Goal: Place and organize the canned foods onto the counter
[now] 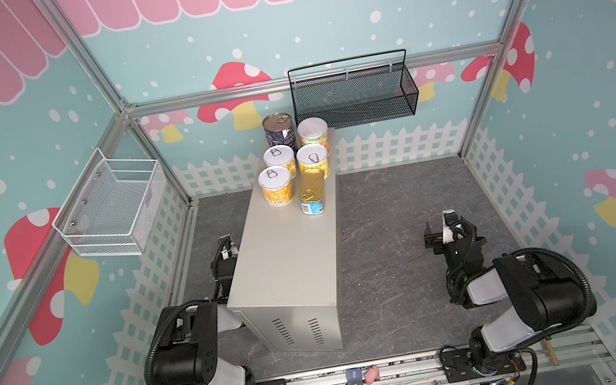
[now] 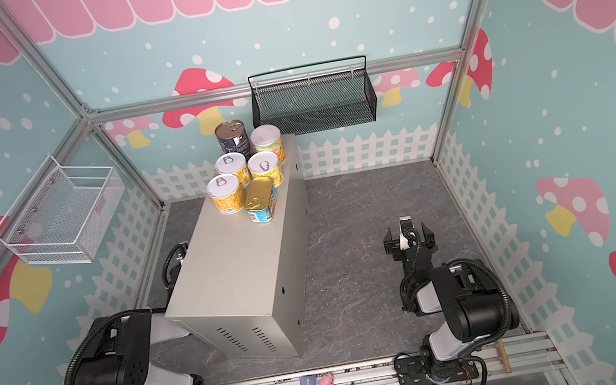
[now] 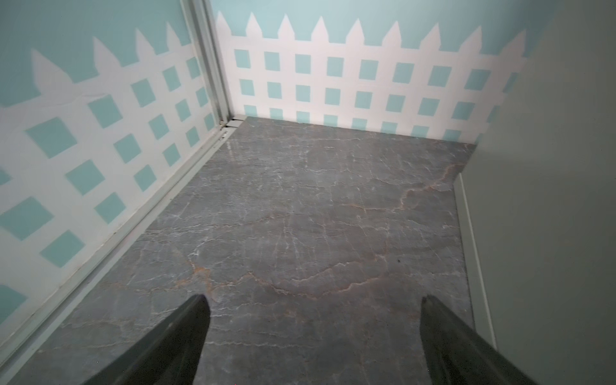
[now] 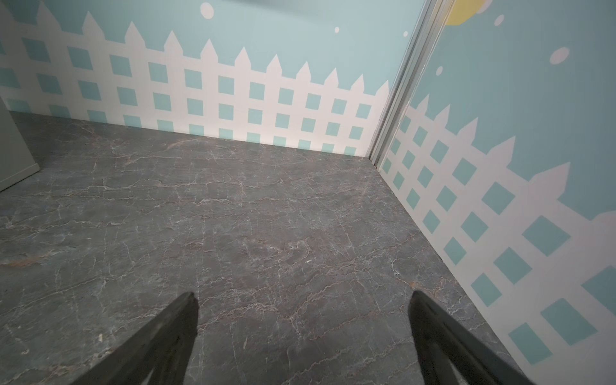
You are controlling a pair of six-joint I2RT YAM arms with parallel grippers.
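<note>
Six tins cluster at the far end of the bench [image 1: 287, 255]; the navy can [image 1: 279, 127] and the white-lidded yellow can [image 1: 313, 133] stand at the far edge; three short yellow-label cans [image 1: 279, 157] stand just before them; the gold-topped tin [image 1: 312, 189] is nearest, by the right edge. The left hand [image 3: 313, 303] is released, jaws wide and empty over the grey floor [image 3: 300, 216], close beside the bench's left side; the right hand [image 4: 301, 300] is likewise spread and empty, well apart to the bench's right.
</note>
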